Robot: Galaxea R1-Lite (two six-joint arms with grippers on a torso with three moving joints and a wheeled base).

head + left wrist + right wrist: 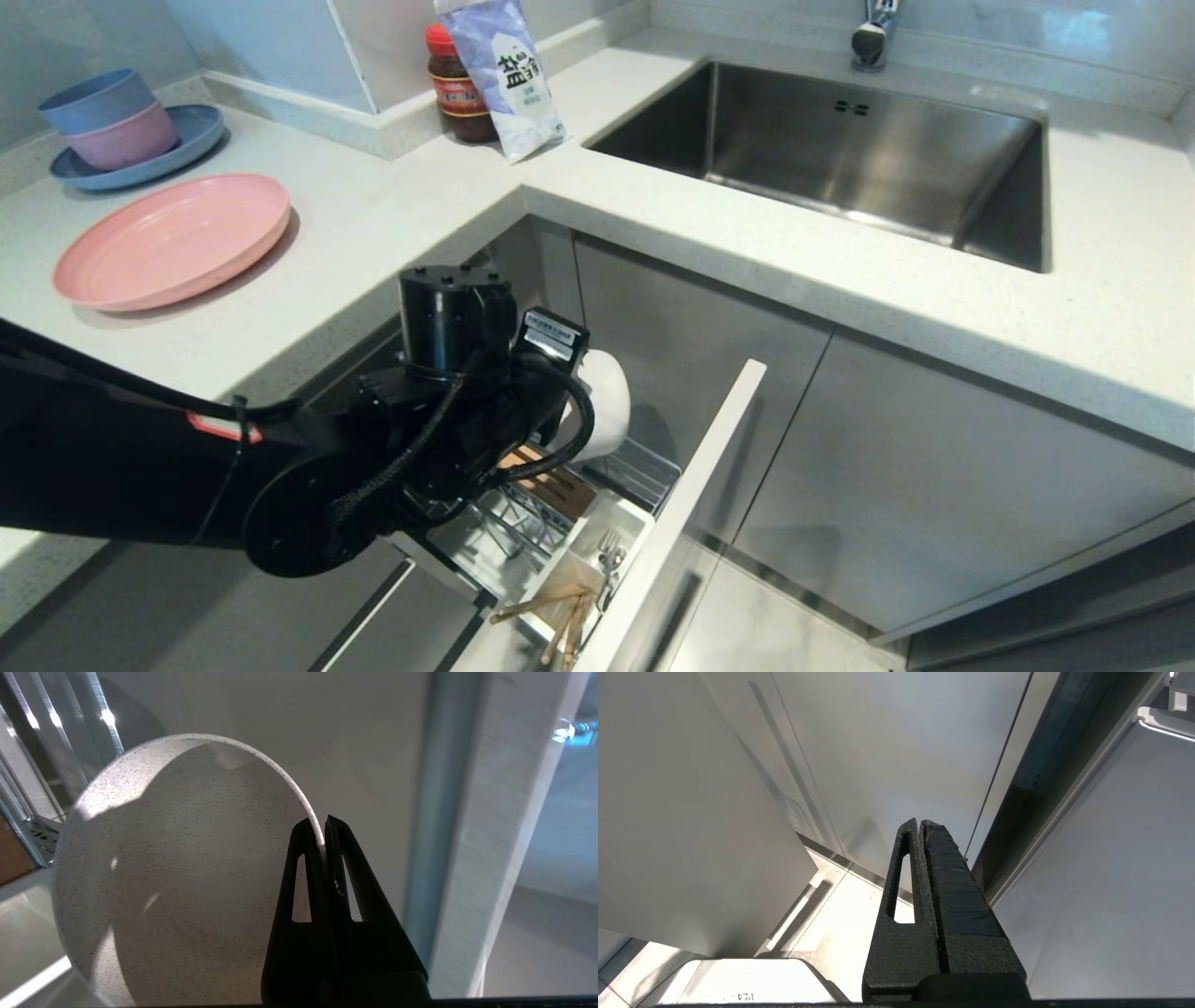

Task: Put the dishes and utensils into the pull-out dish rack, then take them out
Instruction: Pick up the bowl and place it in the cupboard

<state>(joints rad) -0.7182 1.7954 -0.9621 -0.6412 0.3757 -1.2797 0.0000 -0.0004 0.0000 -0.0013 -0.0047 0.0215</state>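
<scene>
1. Chopsticks [558,618] and the fork [611,562] already stand in the white cutlery cup [597,541] at the near end of the pull-out dish rack [560,509], so the utensils look loaded.
2. Just above the rack, the left end effector [323,833] is pinched narrow on the rim of the off-white bowl [177,868], holding it tilted on edge in the air over the wire basket, beside the drawer's front panel [691,504].
3. My guess is the bowl is partway into or out of the rack; I cannot tell which.
4. Over on the countertop [392,243], the pink plate [173,240] lies flat, well apart from the rack, near the blue plate [140,159] with its 2 stacked bowls [110,117].
5. By my reckoning, the plate is either not yet loaded or already unloaded.
6. Off to the side, the right end effector [920,828] hangs closed and empty by the cabinet fronts [887,756].
</scene>
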